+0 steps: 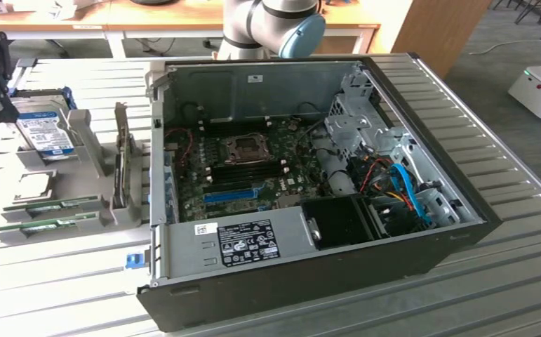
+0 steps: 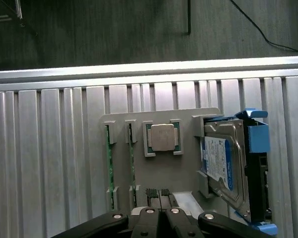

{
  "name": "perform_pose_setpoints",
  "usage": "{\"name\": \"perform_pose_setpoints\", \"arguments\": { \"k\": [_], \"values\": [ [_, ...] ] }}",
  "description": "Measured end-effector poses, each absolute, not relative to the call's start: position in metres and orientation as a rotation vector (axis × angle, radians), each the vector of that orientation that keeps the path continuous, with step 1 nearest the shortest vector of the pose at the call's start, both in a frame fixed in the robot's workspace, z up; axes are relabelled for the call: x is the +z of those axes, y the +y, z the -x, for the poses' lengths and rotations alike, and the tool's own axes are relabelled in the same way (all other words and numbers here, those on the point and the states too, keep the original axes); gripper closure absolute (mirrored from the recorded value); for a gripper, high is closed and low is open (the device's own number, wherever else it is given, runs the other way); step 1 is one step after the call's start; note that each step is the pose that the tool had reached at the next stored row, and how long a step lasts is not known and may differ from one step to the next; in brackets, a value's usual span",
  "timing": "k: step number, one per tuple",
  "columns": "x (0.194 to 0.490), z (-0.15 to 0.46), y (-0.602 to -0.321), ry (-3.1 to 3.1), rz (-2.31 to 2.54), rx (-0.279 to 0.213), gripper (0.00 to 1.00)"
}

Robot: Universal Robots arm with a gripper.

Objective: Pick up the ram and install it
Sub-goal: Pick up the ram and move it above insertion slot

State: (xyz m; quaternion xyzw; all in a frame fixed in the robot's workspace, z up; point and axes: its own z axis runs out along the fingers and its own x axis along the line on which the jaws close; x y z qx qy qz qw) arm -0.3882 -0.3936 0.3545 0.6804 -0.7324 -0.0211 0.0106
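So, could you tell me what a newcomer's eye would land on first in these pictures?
The open computer case with its motherboard exposed dominates the exterior view's middle. To that view's left, a grey holder carries a blue-labelled hard drive and green ram sticks, with the shut gripper above it.

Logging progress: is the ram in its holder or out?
In. Both ram sticks sit on edge in the grey holder's slots; the shut gripper holds nothing.
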Motion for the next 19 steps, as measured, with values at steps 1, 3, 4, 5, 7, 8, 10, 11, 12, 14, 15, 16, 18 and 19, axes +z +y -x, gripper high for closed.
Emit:
{"name": "perform_pose_setpoints", "arguments": {
  "k": [1, 3, 4, 5, 7, 8, 10, 11, 12, 14, 15, 16, 18, 19],
  "values": [
    [0.3545, 0.3882, -0.3936, -2.276, -2.134, -0.066, 0.89],
    [0.3545, 0.3882, -0.3936, -2.273, -2.136, -0.066, 0.89],
    [0.3545, 0.3882, -0.3936, -2.273, -2.136, -0.066, 0.89],
    [0.3544, 0.3882, -0.3936, -2.273, -2.136, -0.066, 0.89],
    [0.3544, 0.3882, -0.3935, -2.275, -2.14, -0.06, 0.89],
    [0.3545, 0.3881, -0.3936, -2.275, -2.143, -0.057, 0.89],
    [0.3544, 0.3881, -0.3936, -2.275, -2.144, -0.056, 0.89],
    [0.3544, 0.3881, -0.3936, -2.275, -2.144, -0.056, 0.89],
    [0.3544, 0.3881, -0.3936, -2.275, -2.144, -0.056, 0.89],
    [0.3544, 0.3882, -0.3936, -2.273, -2.146, -0.056, 0.89],
    [0.3544, 0.3882, -0.3936, -2.268, -2.152, -0.056, 0.89],
    [0.3544, 0.3882, -0.3936, -2.261, -2.159, -0.055, 0.89],
    [0.3544, 0.3882, -0.3936, -2.246, -2.174, -0.055, 0.89],
    [0.3543, 0.3882, -0.3936, -2.239, -2.182, -0.055, 0.89]
  ]
}}
